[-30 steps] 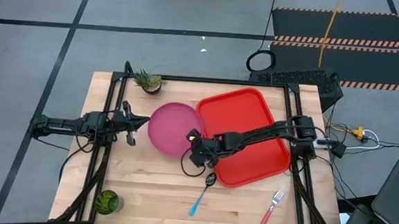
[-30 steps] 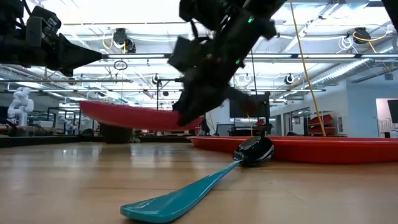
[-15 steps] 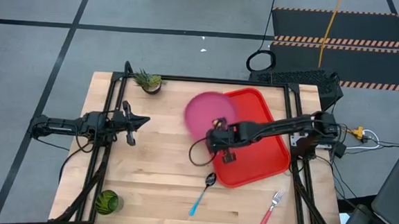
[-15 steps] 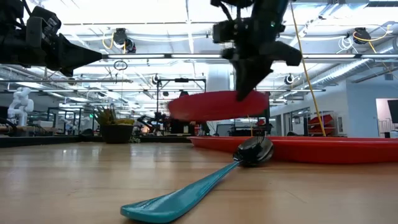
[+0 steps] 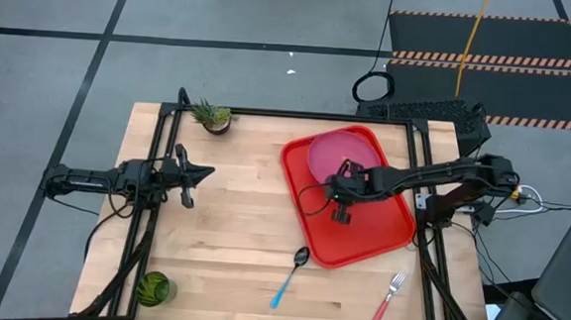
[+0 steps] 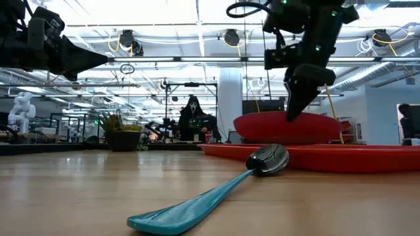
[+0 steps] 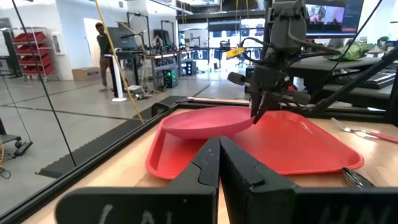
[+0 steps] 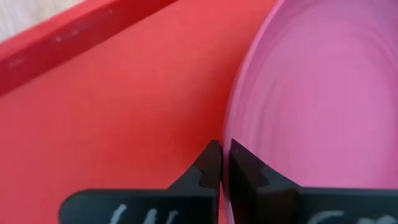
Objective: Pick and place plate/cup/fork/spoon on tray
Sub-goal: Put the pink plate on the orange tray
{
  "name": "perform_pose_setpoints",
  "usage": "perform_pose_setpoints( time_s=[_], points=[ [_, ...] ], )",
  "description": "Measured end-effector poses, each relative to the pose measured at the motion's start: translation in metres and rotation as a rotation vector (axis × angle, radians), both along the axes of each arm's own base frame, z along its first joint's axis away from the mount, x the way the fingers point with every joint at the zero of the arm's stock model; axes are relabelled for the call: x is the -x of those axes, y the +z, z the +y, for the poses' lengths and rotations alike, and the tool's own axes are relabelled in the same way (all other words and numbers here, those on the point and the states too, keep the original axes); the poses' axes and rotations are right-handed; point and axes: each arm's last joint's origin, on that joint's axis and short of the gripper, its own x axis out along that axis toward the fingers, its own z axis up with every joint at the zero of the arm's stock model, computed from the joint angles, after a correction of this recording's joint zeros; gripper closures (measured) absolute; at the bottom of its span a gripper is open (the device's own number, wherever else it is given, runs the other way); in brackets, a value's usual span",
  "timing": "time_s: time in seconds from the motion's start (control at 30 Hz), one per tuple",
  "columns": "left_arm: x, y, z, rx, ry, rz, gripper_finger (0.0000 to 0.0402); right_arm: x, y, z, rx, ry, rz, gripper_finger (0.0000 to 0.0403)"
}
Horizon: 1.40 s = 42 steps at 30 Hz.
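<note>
Pinching the plate's (image 5: 338,151) rim, the right gripper (image 5: 344,176) holds it tilted just above the tray's (image 5: 386,221) far half.

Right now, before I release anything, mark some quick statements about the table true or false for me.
1. The right gripper holds the plate by its rim over the tray. True.
2. The spoon lies on the tray. False: it lies on the table, by the tray's edge.
3. The fork is off the tray. True.
4. The left gripper holds the cup. False: it holds nothing; the cup stands at the table's corner.
</note>
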Motion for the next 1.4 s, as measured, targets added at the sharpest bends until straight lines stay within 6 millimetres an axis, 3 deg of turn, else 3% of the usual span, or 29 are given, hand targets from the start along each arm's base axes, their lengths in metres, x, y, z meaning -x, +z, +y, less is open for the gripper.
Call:
perform_pose_setpoints(
  time_s=[0.33,0.57,1.4],
  points=[
    [0.000,0.000,0.000,0.000,0.000,0.000,0.0396,-0.008,-0.006,0.010,0.002,0.055,-0.062,0.0403],
    [0.000,0.000,0.000,0.000,0.000,0.000,0.0396,-0.006,-0.015,0.012,0.005,0.061,0.012,0.0403],
    [0.000,0.000,0.000,0.000,0.000,0.000,0.0396,-0.009,-0.014,0.019,-0.065,0.111,-0.019,0.0390]
  ],
)
